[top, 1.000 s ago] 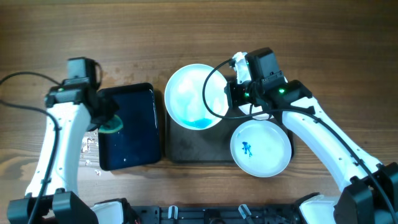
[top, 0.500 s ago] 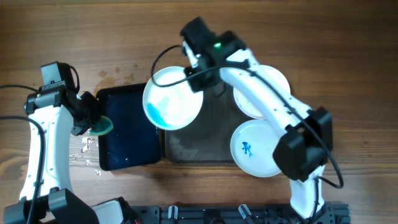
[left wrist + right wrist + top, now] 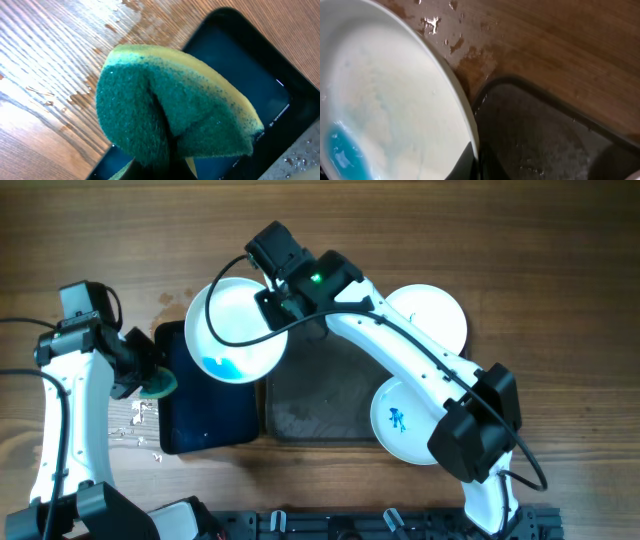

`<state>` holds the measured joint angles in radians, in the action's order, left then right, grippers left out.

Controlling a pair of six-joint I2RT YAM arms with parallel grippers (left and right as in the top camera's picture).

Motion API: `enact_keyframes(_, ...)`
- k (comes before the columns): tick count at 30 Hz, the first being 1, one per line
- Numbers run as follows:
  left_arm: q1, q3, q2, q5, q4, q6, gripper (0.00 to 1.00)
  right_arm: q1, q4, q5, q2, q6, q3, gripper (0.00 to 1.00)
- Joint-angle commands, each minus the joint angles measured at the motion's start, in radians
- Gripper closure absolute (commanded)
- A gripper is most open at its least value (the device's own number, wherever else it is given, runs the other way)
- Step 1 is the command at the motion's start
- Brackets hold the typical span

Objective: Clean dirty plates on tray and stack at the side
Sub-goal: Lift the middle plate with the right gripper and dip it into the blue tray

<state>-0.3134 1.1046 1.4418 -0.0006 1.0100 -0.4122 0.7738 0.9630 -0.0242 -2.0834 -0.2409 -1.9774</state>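
Overhead view: bright, even light from above, with only soft, faint shadows beside the arms. The grain of the wooden table (image 3: 560,240) is crisp. The lifted plate (image 3: 225,320) is almost washed out to plain white, and the glossy navy tray (image 3: 210,420) carries a dull sheen.

Left wrist view: the sponge (image 3: 150,110) fills the middle of the frame and is sharp enough to show its fibres. Strong white glare bleaches the wet wood along the left side.

Right wrist view: dimmer, warmer and soft all over. The plate's near rim is blurred. A dark shadow lies under it on the grey-brown tray (image 3: 540,135), and the lower right corner fades to murk.
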Motion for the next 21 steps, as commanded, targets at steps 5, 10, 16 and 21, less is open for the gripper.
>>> enact_keyframes(5,-0.117,0.012,0.004,0.035,-0.003,0.018,0.96,0.141,-0.113,-0.412,-0.002,0.062,-0.027,0.96)
enact_keyframes(10,-0.198,0.012,0.004,0.082,-0.003,0.039,0.96,0.227,-0.197,-0.57,-0.002,0.158,-0.027,0.96)
enact_keyframes(16,-0.246,0.012,0.004,0.105,-0.004,0.039,0.96,0.303,-0.285,-0.762,-0.002,0.365,-0.027,0.95)
enact_keyframes(21,-0.246,0.012,0.006,0.105,-0.011,0.039,0.96,0.375,-0.398,-0.819,-0.002,0.645,-0.027,0.95)
